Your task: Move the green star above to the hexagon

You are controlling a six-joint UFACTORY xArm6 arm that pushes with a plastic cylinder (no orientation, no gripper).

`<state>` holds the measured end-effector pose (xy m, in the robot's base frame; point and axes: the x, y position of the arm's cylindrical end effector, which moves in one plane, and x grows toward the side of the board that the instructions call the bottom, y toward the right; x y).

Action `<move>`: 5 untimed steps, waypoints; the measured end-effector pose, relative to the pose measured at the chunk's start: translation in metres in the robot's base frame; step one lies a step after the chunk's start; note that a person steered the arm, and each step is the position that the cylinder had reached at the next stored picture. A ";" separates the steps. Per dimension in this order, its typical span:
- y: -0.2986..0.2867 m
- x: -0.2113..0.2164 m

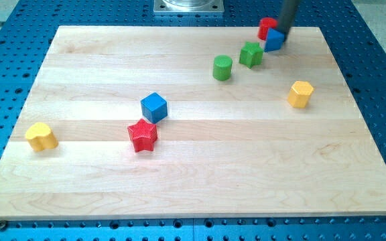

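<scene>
The green star [251, 54], squat with no clear long axis or heading, sits near the view's top right on the pale wooden board [193, 174] over a blue perforated table [380, 80], well above-left of the yellow hexagon [301, 94], while my tip [281, 30], a bare rod holding nothing, touches the blue block [275, 40] beside the red block [267, 27].

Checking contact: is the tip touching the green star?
No. My tip sits by the blue block, apart from the green star.

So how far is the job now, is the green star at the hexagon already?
Nothing looks done yet. The green star sits up and to the view's left of the yellow hexagon, well apart from it. My tip is at the view's top, by the blue block, not touching the star. Left: reach the star and push it above the hexagon.
</scene>
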<state>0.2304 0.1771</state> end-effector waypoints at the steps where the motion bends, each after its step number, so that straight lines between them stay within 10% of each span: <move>1: 0.006 -0.030; 3: -0.093 0.006; 5: -0.047 0.090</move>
<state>0.3201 0.1306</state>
